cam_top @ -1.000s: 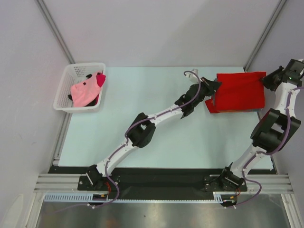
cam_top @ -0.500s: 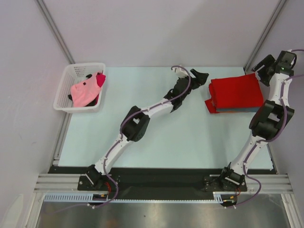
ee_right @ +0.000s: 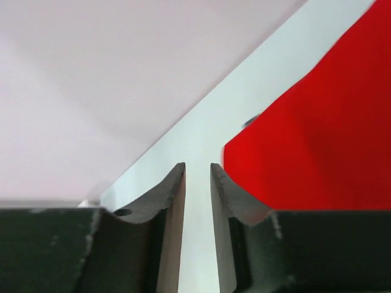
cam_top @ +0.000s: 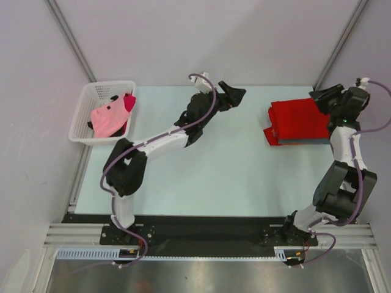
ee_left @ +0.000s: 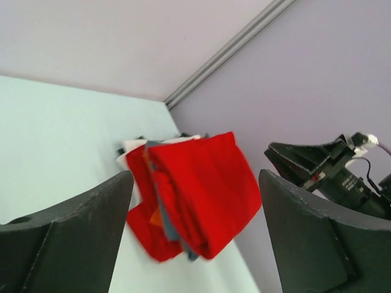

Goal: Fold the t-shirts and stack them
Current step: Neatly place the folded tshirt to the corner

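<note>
Fetching next, likely: left gripper [cam_top: 236, 93], jaws spread, empty, should reach pink t-shirt [cam_top: 107, 119] in basket [cam_top: 82, 105], pinching one layer; right gripper [cam_top: 321, 97], jaws narrowly parted, empty, avoids red stack [cam_top: 302, 121].

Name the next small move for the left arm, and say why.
Probably swing the left claw toward the basket and lower it over the pink shirt. The claw is open and empty, the red folded stack lies neatly at the right, and the pink shirt lies crumpled in the basket, not yet folded.
</note>
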